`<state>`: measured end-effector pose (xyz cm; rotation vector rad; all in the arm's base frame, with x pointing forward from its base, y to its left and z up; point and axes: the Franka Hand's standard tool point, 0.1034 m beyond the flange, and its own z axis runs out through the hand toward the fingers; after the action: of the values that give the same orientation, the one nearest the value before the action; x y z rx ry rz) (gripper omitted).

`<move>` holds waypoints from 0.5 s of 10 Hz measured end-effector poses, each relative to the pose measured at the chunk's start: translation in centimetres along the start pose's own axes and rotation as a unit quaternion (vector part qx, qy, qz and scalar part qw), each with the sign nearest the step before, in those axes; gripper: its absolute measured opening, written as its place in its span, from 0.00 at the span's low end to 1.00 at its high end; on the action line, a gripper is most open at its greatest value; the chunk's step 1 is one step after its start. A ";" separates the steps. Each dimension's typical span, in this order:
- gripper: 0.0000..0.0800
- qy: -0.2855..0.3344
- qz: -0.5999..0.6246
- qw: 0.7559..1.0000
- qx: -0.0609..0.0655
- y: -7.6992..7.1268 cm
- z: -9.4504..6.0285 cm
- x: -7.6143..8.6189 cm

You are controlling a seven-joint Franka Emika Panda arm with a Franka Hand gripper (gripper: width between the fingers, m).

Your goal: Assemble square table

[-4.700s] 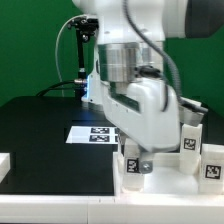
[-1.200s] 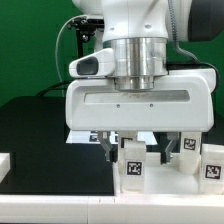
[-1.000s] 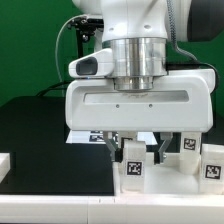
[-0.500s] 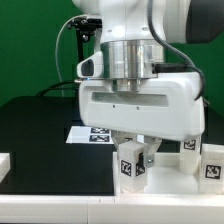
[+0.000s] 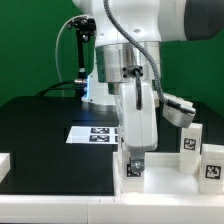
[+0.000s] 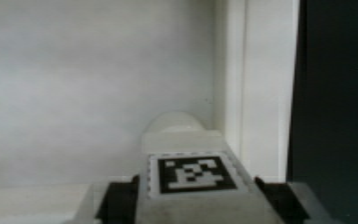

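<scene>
- Gripper (image 5: 134, 163): jaws clenched on a white tagged leg (image 6: 195, 166), standing on the tabletop (image 5: 165, 182).
- Marker board (image 5: 93, 133): lies on the black table (image 5: 45, 140) just behind the tabletop.
- Further legs (image 5: 192, 138): upright on the tabletop, toward the exterior view's right.

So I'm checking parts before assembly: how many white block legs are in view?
3. One leg sits between the fingers; two more stand at the exterior view's right. Others may be hidden behind the arm.

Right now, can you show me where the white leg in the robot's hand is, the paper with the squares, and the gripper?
leg (image 6: 194, 172): wrist view, on its tagged face.
marker board (image 5: 92, 133): exterior view, on its printed tags.
gripper (image 5: 134, 168): exterior view, at the fingertips around the leg.
</scene>
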<state>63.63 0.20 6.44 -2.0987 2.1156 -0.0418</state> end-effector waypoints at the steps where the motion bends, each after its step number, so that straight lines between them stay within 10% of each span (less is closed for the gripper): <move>1: 0.49 0.000 -0.023 1.000 0.000 0.0 0.1 0.0; 5: 0.79 -0.002 -0.301 0.954 -0.005 0.2 -0.2 0.2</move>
<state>63.44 -0.04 6.59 -2.6555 1.3942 -0.0983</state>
